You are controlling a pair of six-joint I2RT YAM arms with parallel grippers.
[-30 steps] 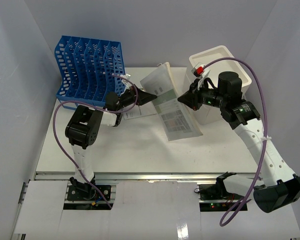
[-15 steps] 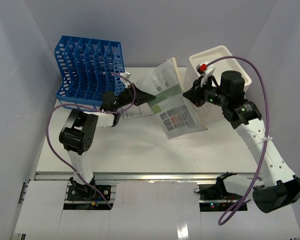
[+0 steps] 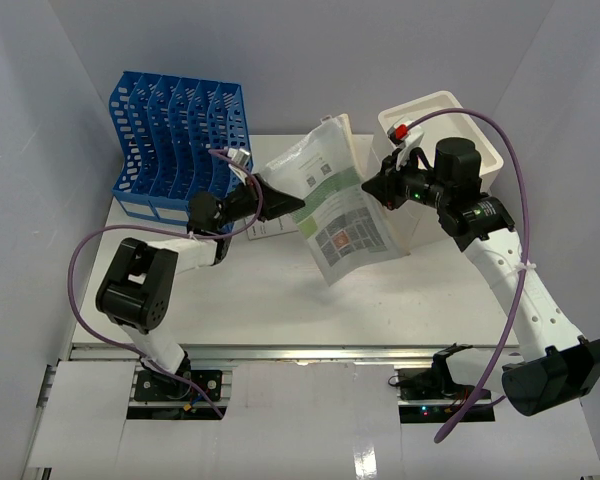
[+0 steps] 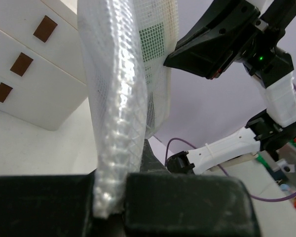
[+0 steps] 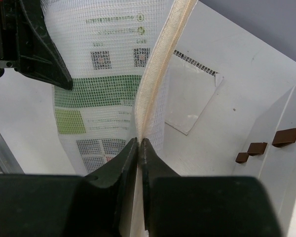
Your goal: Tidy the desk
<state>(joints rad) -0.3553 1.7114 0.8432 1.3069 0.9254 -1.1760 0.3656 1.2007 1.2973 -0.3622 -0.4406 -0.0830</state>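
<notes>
In the top view the blue slotted file rack stands at the upper left as it did a second ago, but the left arm's elbow has swung down toward the lower left. The left gripper, which was gaping beside the clear mesh document pouch, has since clamped onto it. The pouch was already held up a second ago. It still hangs raised in the centre, clear of the desk, with its top corner reaching past the desk's far edge. The white desk fills the middle of the frame under both arms, its metal rail along the bottom. A loose paper sheet lies on it just below the left gripper. The left wrist view shows the left jaws closed narrow on the pouch's left edge, the mesh pinched between the black fingers. The right gripper, at right of centre, is likewise pressed tight on the pouch's cream zipper edge, its fingers nearly meeting around the strip. The cream drawer cabinet stands at the upper right behind it.
</notes>
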